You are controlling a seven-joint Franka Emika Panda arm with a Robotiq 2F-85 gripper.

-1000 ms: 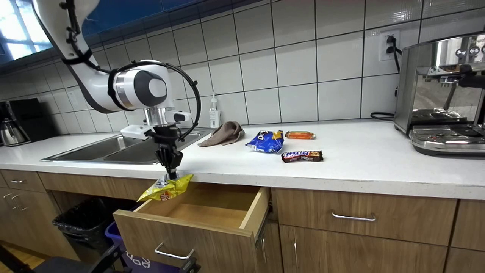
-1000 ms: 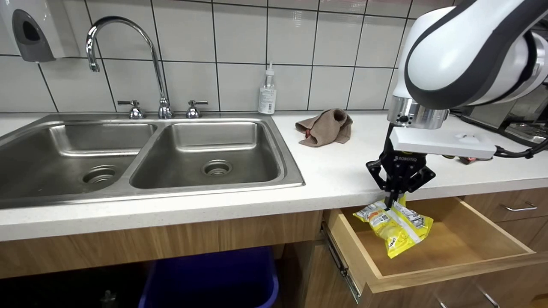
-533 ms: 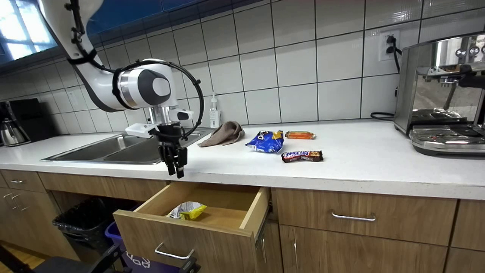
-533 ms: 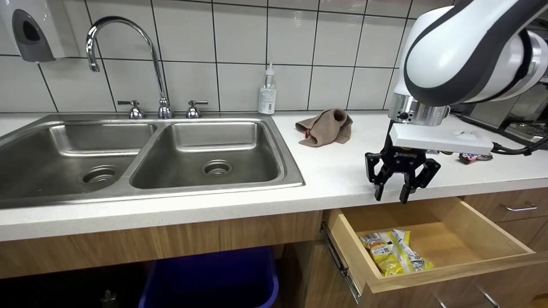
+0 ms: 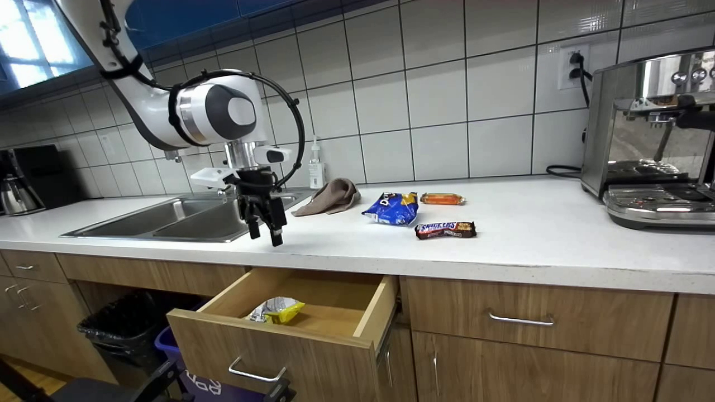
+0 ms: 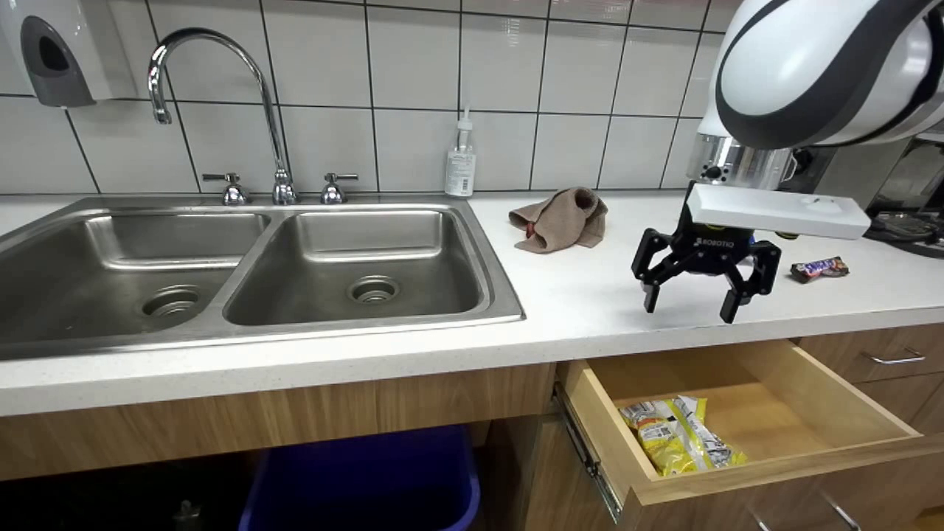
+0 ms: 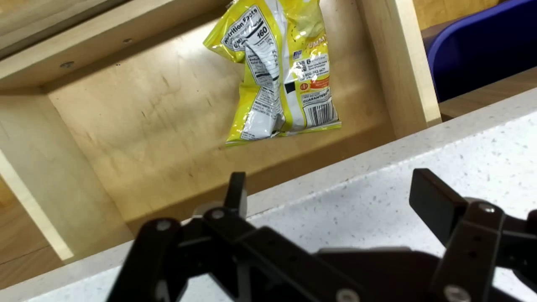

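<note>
My gripper (image 6: 689, 311) points down with its jaws wide apart and nothing between them, over the front edge of the white counter (image 5: 503, 245). Below it, a wooden drawer (image 6: 804, 413) stands pulled out. Inside the drawer lies a yellow snack bag (image 6: 682, 435), its printed back facing up, close to the side wall nearer the sink. In the wrist view the bag (image 7: 289, 63) is beyond the fingertips (image 7: 436, 201), clear of them. The drawer front hides part of the bag (image 5: 279, 311) in an exterior view.
A blue chip bag (image 5: 391, 208), an orange packet (image 5: 442, 199) and a Snickers bar (image 5: 446, 230) lie on the counter. A brown cloth (image 6: 560, 225) rests beside the double sink (image 6: 501, 310). An espresso machine (image 5: 642, 139) and a blue bin (image 6: 361, 479) are also around.
The gripper has opened and let go of the yellow bag, which dropped into the drawer. Since then the arm has risen and shifted a little away from it.
</note>
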